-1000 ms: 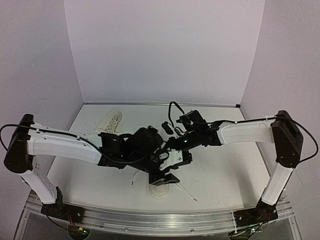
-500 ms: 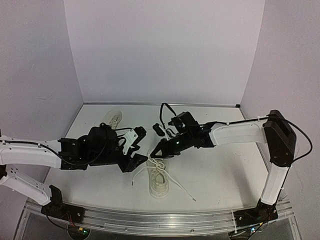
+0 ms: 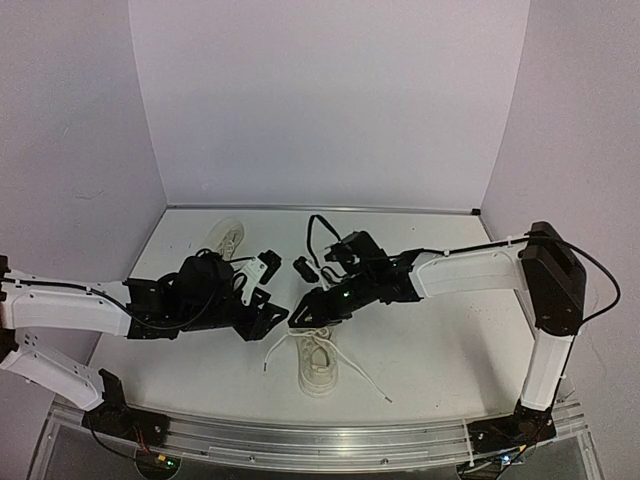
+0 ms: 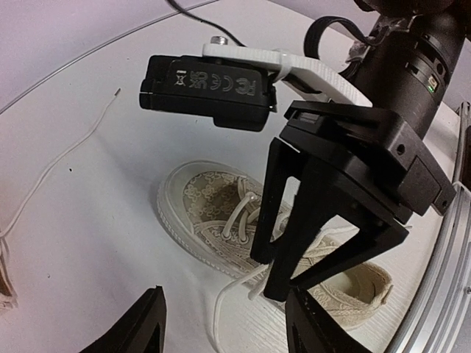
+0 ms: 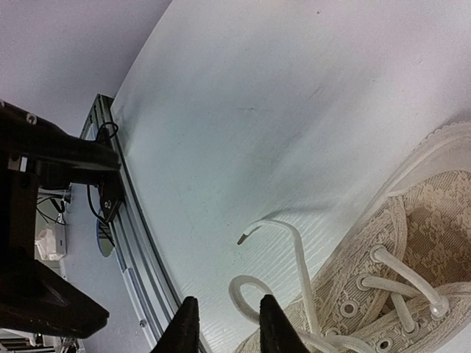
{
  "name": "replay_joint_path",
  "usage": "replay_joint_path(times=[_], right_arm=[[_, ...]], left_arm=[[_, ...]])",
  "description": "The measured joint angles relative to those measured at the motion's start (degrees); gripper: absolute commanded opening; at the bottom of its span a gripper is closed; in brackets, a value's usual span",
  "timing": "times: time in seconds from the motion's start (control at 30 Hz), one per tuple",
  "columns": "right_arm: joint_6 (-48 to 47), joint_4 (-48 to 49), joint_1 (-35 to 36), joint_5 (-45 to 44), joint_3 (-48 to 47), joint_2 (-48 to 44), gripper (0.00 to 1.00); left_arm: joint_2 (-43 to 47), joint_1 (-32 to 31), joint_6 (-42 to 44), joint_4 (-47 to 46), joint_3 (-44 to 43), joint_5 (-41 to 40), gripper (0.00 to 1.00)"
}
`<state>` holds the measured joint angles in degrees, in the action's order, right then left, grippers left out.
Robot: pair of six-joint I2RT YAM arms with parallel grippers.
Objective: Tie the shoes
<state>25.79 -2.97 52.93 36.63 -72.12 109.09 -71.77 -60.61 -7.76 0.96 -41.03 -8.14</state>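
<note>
One cream shoe [image 3: 320, 366] lies near the table's front centre, and its white laces [image 3: 368, 383] trail loosely to both sides. The other shoe [image 3: 226, 238] sits at the back left. My left gripper [image 3: 272, 318] hovers left of the near shoe [image 4: 213, 220], open, with a lace strand [image 4: 218, 315] on the table below the gap [image 4: 228, 332]. My right gripper [image 3: 306, 306] hangs over that shoe's toe end. In the right wrist view its jaws [image 5: 227, 328] stand slightly apart, open, with a lace loop [image 5: 246, 288] just ahead of them and nothing held.
An aluminium rail [image 3: 320, 445] runs along the front edge, also seen in the right wrist view [image 5: 136, 243]. Purple walls close the back and both sides. The two grippers are close together, only the right one above the near shoe.
My left arm has pulled back to the left, off the near shoe, uncovering it. My right gripper has drifted left and lower, and its jaws have parted.
</note>
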Motion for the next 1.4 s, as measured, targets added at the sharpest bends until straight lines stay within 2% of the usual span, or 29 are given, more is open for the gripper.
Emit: replay_joint_path(times=[0.07, 0.23, 0.5, 0.83, 1.4], right_arm=[[-0.45, -0.52, -0.01, -0.29, -0.01, -0.24, 0.49], [-1.34, -2.51, -0.79, -0.97, -0.09, -2.86, 0.51], [-4.77, -4.69, -7.63, -2.77, -0.17, -9.51, 0.46], [-10.19, -9.28, -8.22, -2.39, -0.2, -2.05, 0.34], [-13.76, -11.76, -8.15, 2.69, -0.22, 1.54, 0.29]], left_arm=[[-0.11, 0.4, -0.21, -0.54, 0.27, 0.82, 0.6], [-1.49, 0.8, 0.0, -1.15, 0.26, 3.06, 0.61], [-6.72, 1.03, 1.65, -0.26, -1.51, 5.63, 0.61], [-13.29, 2.83, 3.27, 0.53, -8.55, 7.08, 0.61], [-17.85, 6.27, 3.42, 0.56, -10.84, 11.89, 0.6]])
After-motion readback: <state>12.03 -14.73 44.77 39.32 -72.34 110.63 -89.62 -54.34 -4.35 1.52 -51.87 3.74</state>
